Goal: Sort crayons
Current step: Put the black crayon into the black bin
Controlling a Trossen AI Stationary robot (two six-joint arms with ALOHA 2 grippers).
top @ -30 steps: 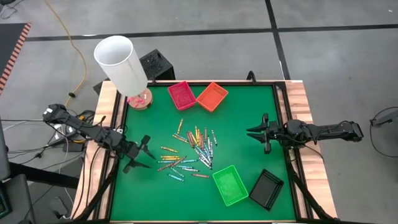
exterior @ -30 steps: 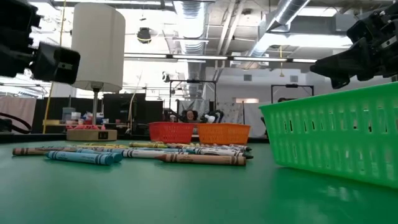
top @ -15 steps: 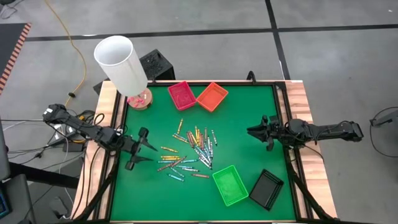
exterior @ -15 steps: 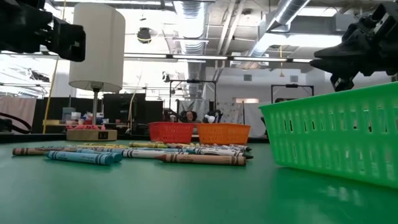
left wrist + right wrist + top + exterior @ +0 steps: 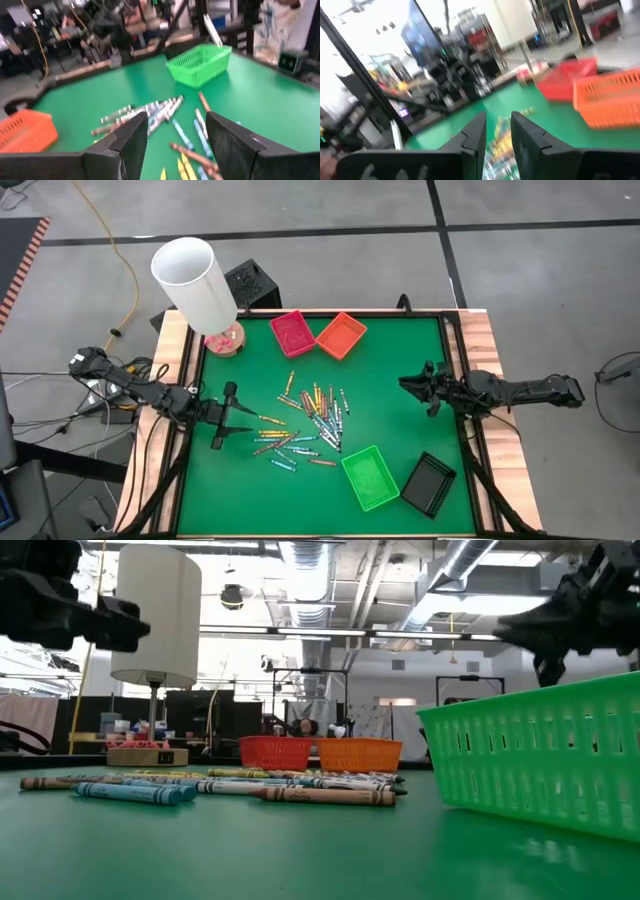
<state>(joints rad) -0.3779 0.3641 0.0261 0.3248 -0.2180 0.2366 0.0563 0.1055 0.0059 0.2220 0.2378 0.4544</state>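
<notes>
A: Where do the thin paper-wrapped crayons [image 5: 305, 425] lie?
B: Scattered loose on the green-topped desk [image 5: 390, 390], mid-surface, between the two arms; yellow, orange, blue and brown sticks overlap in a rough heap. In the low view the same crayons [image 5: 200, 788] lie flat in a row.

A: The left end effector [image 5: 222, 416]?
B: It hovers at the heap's left edge, empty, its two dark fingers [image 5: 131, 145] spread apart, with crayons [image 5: 165, 112] visible in the gap between them.

A: And the right end effector [image 5: 424, 388]?
B: It sits near the desk's right edge, well apart from the heap. Its fingers [image 5: 476, 134] stand slightly apart with a narrow gap, pinching nothing.

A: What surrounds the heap?
B: A green plastic mesh basket [image 5: 370, 477] just below it, a black tray [image 5: 428, 483] beside that, and a red basket [image 5: 293, 332] touching an orange basket [image 5: 341, 335] at the far edge. A white cylindrical lamp shade [image 5: 192, 280] stands at the far left corner.
</notes>
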